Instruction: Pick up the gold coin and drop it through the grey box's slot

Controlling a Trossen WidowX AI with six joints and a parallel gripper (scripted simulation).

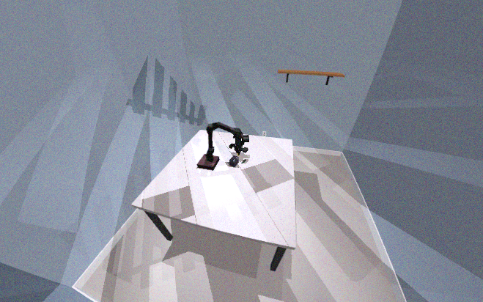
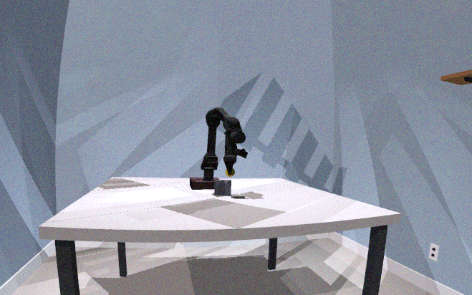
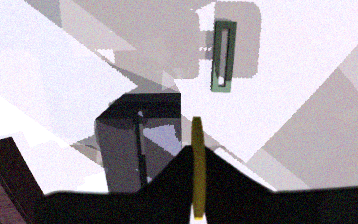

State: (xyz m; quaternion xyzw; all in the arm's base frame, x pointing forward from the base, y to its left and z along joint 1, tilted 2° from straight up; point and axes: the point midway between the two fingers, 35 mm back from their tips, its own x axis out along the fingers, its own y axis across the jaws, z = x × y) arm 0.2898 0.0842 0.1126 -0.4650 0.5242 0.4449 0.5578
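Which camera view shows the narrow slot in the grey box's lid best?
The wrist view: the narrow slot runs as a dark line along the lid of the closed grey box, left of the thin gold coin. In top and exterior views the box is small and no slot is discernible.

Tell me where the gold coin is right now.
The gold coin is clamped on edge in the gripper, in the air. In the wrist view it is just right of the grey box, short of the empty green holder.
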